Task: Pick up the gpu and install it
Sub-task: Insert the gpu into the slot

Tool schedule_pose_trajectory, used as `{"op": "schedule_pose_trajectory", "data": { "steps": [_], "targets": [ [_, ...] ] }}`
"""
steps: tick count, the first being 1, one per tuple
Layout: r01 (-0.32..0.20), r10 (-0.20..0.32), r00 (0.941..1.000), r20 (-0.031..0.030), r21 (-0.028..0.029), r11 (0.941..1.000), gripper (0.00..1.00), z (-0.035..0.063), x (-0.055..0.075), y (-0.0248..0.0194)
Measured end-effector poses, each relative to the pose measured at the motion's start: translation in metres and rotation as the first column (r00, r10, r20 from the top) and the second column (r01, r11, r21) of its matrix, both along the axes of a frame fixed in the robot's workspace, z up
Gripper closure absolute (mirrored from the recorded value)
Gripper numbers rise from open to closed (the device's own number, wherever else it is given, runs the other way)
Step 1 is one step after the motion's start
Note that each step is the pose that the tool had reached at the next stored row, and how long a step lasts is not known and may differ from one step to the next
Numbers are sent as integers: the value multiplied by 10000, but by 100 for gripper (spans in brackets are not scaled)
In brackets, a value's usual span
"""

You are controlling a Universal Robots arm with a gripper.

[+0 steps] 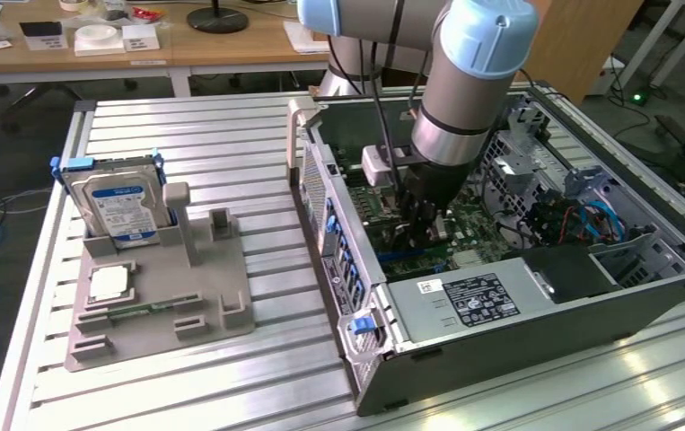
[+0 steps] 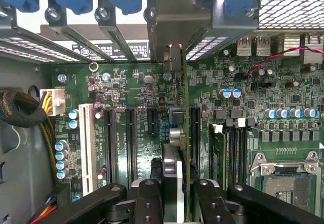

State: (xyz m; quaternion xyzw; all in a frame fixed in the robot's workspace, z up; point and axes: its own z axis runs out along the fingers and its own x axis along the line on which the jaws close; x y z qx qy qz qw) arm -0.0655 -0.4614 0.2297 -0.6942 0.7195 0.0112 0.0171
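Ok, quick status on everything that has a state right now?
gpu: held edge-on by the gripper, above the motherboard slots.
gripper: shut on the gpu, down inside the computer case.
computer case: side panel off, interior exposed.
hard drive: upright in the grey holder.
CPU socket: empty.

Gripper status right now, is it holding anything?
End effector: closed on the gpu, holding it edge-on above the motherboard inside the open computer case.

Wooden desk (image 1: 138, 49) behind slatted table (image 1: 198, 135)
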Motion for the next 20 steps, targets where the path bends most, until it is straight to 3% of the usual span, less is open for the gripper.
{"op": "schedule_pose_trajectory", "data": {
  "steps": [11,15,20],
  "targets": [
    [1,-1,10000,0,-12,10000,72,-1,18,0],
    [-1,1,10000,0,-115,9999,72,-1,19,1],
    [1,-1,10000,-1,-119,9999,72,-1,18,8]
  ]
}}
